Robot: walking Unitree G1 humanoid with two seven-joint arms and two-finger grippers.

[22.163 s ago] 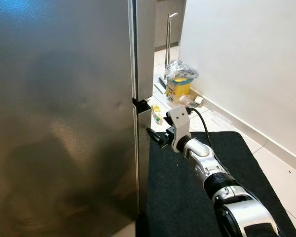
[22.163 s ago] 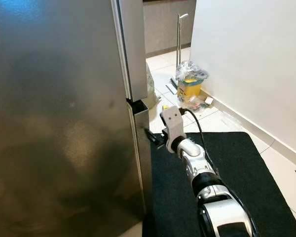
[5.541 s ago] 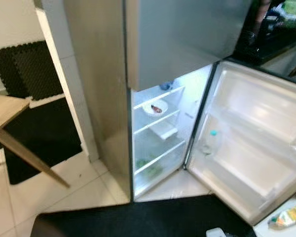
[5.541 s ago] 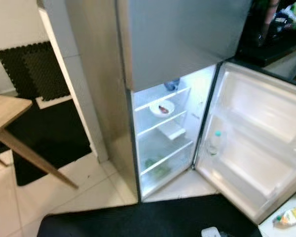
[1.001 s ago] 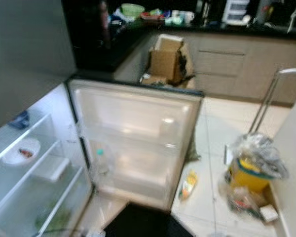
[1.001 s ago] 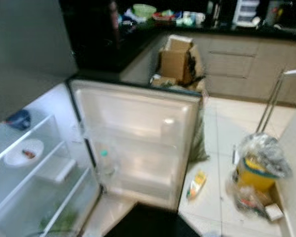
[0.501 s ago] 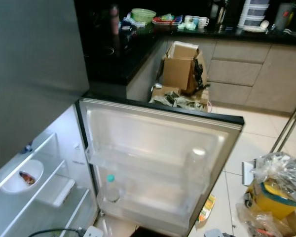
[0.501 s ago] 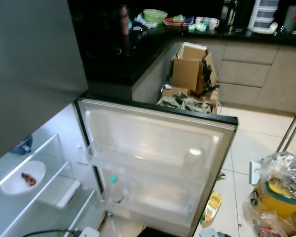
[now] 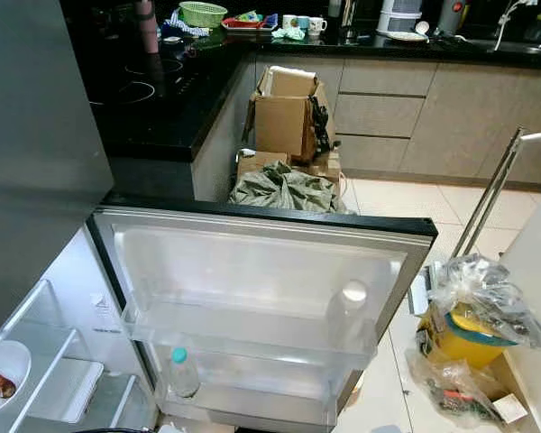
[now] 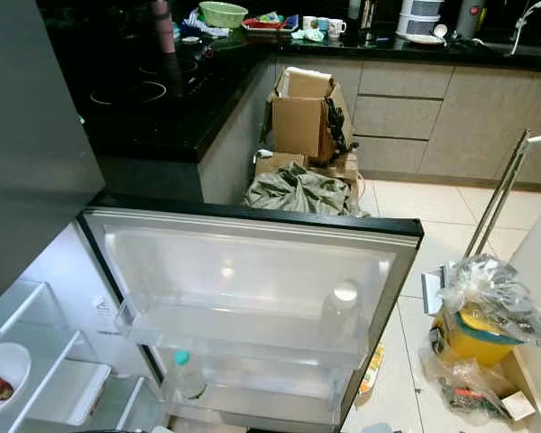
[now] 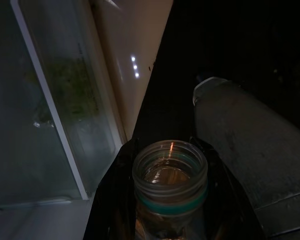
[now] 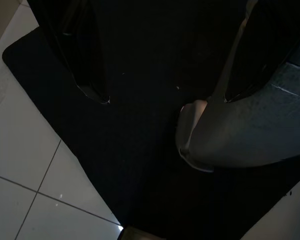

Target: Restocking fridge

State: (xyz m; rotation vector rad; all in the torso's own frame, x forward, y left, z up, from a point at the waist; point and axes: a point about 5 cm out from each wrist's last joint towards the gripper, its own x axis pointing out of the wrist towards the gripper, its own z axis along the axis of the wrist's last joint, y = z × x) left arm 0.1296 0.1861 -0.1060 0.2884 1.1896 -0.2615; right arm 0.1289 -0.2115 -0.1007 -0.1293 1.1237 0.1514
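My left fingers (image 11: pixel 170 220) are clamped round a glass jar (image 11: pixel 170 175), low by the fridge shelves (image 11: pixel 50 115); right fingers (image 12: pixel 160 95) hang open over the mat (image 12: pixel 140 165); the jar could clip the open door (image 9: pixel 252 271) or slip, since it's smooth glass.

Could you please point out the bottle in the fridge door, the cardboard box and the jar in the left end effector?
bottle (image 9: pixel 182 373), left eye view, clear body under its teal cap.
cardboard box (image 9: pixel 280 124), left eye view, front face.
jar (image 11: pixel 170 172), left wrist view, open mouth.

No legible text, labels or nos.
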